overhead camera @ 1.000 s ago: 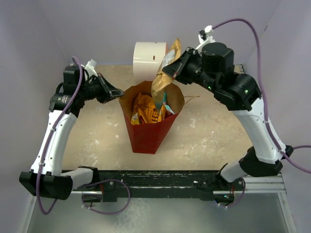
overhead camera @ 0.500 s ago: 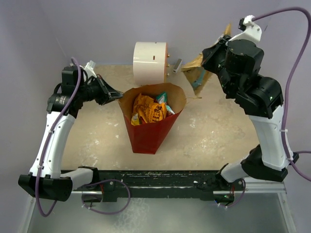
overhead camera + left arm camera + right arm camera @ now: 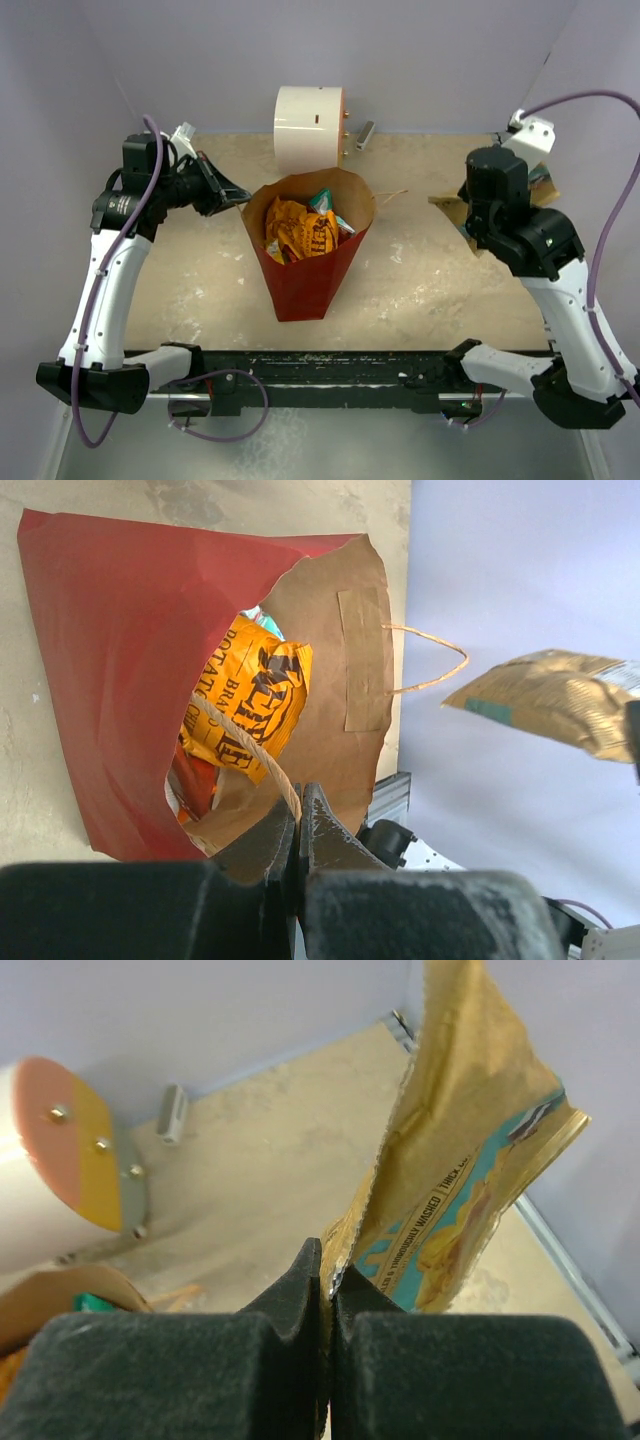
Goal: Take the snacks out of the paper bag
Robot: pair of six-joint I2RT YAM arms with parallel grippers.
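Note:
The red paper bag point(image 3: 300, 270) stands open mid-table, brown inside. It holds snacks: a yellow-orange packet point(image 3: 300, 228) and a teal packet point(image 3: 322, 199). My left gripper point(image 3: 240, 197) is at the bag's left rim, shut on its twine handle point(image 3: 240, 742) and the rim paper. In the left wrist view the bag point(image 3: 110, 680) and the yellow-orange packet point(image 3: 250, 705) take up the left and middle. My right gripper point(image 3: 328, 1272) is shut on the crimped edge of a gold-and-teal chip packet point(image 3: 470, 1150). That packet point(image 3: 448, 203) hangs over the table's right side, mostly hidden under the right arm.
A white cylinder point(image 3: 308, 130) lies on its side behind the bag, with a small grey block point(image 3: 363, 133) next to it. The bag's other twine handle point(image 3: 392, 195) sticks out to the right. Purple walls close in the table on three sides.
The right arm has lifted the gold packet out of the bag and swung it right and down to the table's right side. The left arm and bag have stayed put.

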